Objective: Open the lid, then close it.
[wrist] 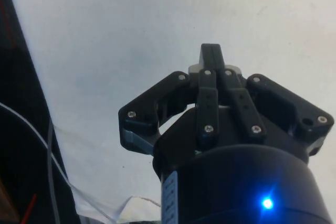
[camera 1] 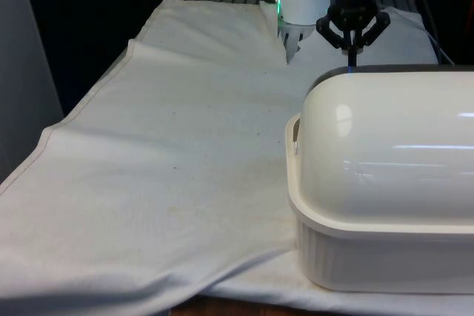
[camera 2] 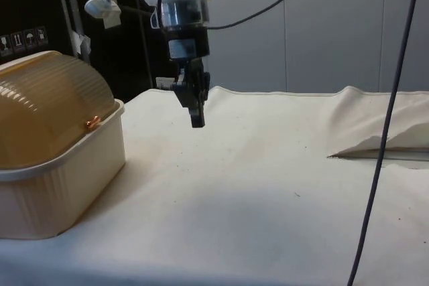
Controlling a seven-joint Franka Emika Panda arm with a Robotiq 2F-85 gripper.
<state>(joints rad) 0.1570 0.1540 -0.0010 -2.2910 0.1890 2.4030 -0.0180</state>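
A white cloth (camera 1: 170,153) covered the table, rumpled into a long ridge along the front view's left edge and folded up in a loose wrinkle near the far corner in the side view, with faint specks and a pale stain across its middle. The bread box (camera 1: 385,183) stood on the cloth at the front view's right, close to the near edge, a cream ribbed base (camera 2: 60,185) under a rounded roll-top lid (camera 2: 47,105). In the front view the lid looked glossy white and turned its smooth back to the camera; in the side view it looked amber and ribbed. The lid was down over the base, and a small copper-coloured knob (camera 2: 92,123) sat at its lower rim, just above the base's lip on the side facing the open table. The black gripper (camera 2: 198,120) hung above the cloth beyond the box, pointing straight down, apart from the lid and clear of the cloth beneath it. In the side view it was near the knob's side of the box but not touching it. Its two fingers (wrist: 211,56) were pressed together with no gap between them, and they held nothing. A dark cable (camera 2: 389,125) hung across the side view's right part, in front of the cloth.
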